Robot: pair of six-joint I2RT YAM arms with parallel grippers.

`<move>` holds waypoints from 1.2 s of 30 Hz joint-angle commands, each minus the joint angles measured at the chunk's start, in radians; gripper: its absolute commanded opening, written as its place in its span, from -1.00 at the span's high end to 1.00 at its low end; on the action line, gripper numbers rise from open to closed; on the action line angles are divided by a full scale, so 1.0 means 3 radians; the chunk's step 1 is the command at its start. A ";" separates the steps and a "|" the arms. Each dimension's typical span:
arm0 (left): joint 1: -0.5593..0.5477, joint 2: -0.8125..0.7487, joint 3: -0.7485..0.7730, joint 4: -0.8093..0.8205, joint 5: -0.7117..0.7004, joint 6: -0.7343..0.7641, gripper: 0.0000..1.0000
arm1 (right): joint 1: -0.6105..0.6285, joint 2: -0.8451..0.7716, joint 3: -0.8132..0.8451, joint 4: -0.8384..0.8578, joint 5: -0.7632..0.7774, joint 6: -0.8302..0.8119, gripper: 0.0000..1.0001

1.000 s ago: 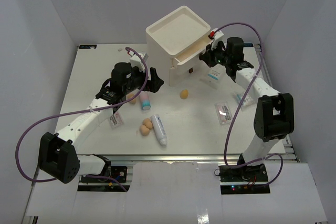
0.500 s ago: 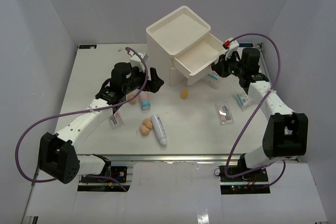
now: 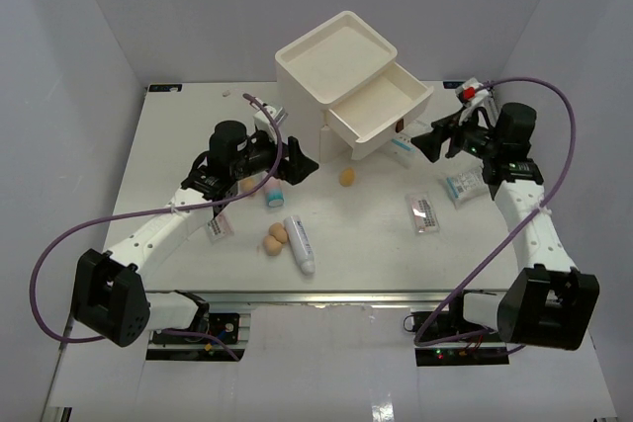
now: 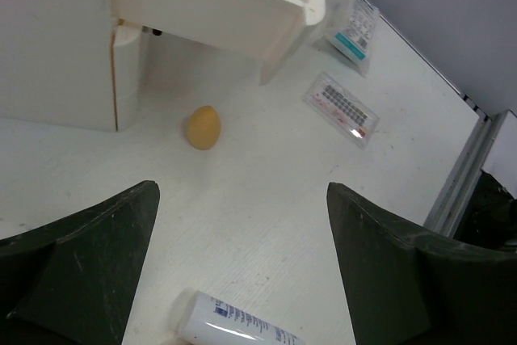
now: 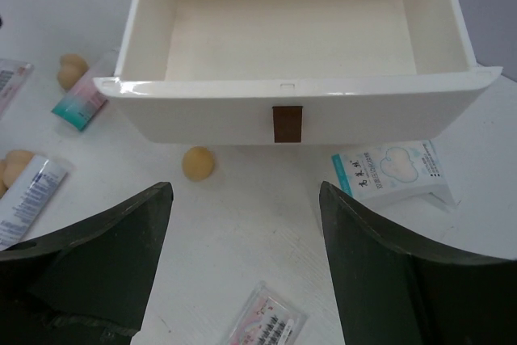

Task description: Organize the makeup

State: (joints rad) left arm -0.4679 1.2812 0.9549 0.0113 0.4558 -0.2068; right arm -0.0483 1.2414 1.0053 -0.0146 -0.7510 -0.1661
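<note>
**Top view.** Drawer box [image 3: 336, 66], top drawer [image 3: 381, 111] open and overhanging the counter [image 3: 168, 126]. Risk: an arm reaching beneath could knock it. Left gripper [image 3: 300, 160] is held high at the box's front-left. Right gripper [image 3: 425, 143], arm outstretched, is just right of the drawer. Paired sponges [image 3: 276, 238] and tube [image 3: 300, 244] lie well before the box.

**Left wrist.** Gripper wide, empty. Lone sponge [image 4: 202, 127] lies just before the box; being round, it may roll from a pinch.

**Right wrist.** Gripper wide, empty, facing the drawer's brown handle [image 5: 287, 123]. Sachet [image 5: 388, 171] lies just before the drawer's right end.
</note>
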 commanded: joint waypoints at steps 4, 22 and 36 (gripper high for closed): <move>-0.0228 0.0059 -0.0236 0.0566 0.0422 -0.0036 -0.76 | -0.0315 -0.0651 -0.0843 -0.0019 -0.1483 -0.0354 -0.53; -0.0838 0.1626 -0.0233 0.2209 -0.1076 -0.0165 -0.50 | -0.0427 -0.1120 -0.1122 0.0284 -0.1699 -0.0204 -0.48; -0.0906 0.2365 0.0409 0.2033 -0.1811 0.0038 -0.55 | -0.0441 -0.1157 -0.1154 0.0437 -0.1802 -0.0003 -0.48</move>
State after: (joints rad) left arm -0.7389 1.9660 1.0060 0.6290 -0.0113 -0.2149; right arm -0.1761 0.9054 0.6552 0.0635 -1.2603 -0.1952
